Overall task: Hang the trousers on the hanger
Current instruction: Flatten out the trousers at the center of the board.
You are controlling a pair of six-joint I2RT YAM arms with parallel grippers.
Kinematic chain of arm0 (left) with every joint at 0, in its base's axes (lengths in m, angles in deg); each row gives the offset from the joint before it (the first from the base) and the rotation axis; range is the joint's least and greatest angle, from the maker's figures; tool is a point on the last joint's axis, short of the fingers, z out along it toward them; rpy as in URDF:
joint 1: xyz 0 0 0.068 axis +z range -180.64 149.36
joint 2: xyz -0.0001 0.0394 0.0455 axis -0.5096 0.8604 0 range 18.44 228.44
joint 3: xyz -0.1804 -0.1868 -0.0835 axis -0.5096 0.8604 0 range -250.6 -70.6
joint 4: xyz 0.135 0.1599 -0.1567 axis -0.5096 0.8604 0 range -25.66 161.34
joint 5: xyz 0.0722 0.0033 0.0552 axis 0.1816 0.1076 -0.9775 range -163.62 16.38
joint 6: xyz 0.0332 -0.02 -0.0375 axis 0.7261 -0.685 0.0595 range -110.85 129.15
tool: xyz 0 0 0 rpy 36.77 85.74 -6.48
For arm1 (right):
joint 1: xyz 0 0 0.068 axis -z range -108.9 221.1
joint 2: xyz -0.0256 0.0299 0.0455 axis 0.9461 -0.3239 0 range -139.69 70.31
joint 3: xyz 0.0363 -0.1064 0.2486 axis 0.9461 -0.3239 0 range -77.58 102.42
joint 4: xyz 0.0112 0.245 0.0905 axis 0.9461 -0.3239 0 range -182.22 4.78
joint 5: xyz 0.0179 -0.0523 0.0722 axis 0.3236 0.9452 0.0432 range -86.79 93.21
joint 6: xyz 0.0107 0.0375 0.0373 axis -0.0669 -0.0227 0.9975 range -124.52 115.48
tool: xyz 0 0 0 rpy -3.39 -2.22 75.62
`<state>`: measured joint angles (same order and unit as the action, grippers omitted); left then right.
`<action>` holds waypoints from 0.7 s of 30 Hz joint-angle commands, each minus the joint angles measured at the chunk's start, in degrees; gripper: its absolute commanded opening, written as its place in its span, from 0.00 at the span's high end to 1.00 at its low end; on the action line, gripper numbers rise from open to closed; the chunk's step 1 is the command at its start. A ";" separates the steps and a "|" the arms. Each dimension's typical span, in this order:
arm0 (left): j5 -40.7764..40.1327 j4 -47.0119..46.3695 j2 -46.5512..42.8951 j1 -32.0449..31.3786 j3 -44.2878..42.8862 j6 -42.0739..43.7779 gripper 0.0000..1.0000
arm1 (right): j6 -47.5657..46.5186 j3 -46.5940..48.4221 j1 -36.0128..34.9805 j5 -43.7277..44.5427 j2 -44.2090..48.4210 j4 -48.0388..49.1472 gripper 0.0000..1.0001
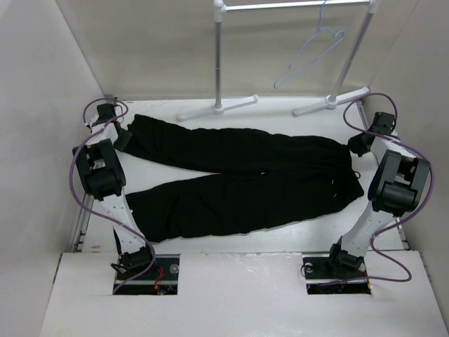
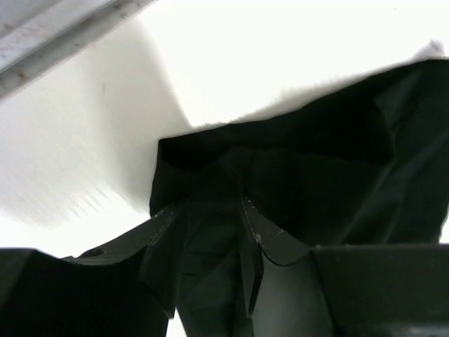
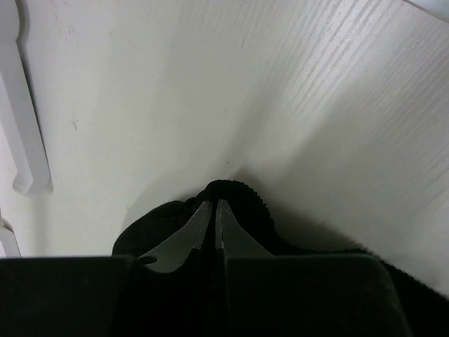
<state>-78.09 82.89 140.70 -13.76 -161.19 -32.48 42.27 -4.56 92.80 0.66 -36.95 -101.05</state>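
Observation:
The black trousers [image 1: 245, 182] lie flat across the white table, legs to the left and waist to the right. The pale blue hanger [image 1: 309, 60] hangs from the rail at the back right, apart from both arms. My left gripper [image 1: 121, 138] is at the cuff of the far leg; in the left wrist view it [image 2: 214, 210] is part open around a fold of the trousers [image 2: 316, 175]. My right gripper [image 1: 358, 145] is at the waistband; in the right wrist view it [image 3: 214, 203] is shut on the ribbed waist edge of the trousers [image 3: 238, 189].
A white rail stand has two poles [image 1: 219, 56] [image 1: 354, 56] with feet [image 1: 217, 107] on the table behind the trousers; one foot shows in the right wrist view [image 3: 24, 105]. Walls enclose the table on left, right and back. A metal table edge [image 2: 56, 35] runs beside the left gripper.

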 commanded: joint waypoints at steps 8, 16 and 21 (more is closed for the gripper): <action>-0.37 1.32 2.72 -0.14 -4.42 0.05 0.86 | -0.38 -2.26 -0.47 0.79 3.46 2.39 0.91; -0.10 1.15 -0.25 2.41 -1.53 0.41 1.00 | -0.20 -1.47 0.32 0.88 4.25 2.04 0.91; 0.34 -1.05 -6.41 3.64 -0.29 0.67 1.00 | 0.59 -1.56 1.20 1.14 4.43 2.04 0.91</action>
<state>-77.67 82.65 141.27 -11.37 -162.06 -32.39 42.27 -6.81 93.17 0.88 -35.96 -100.77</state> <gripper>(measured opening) 0.006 0.093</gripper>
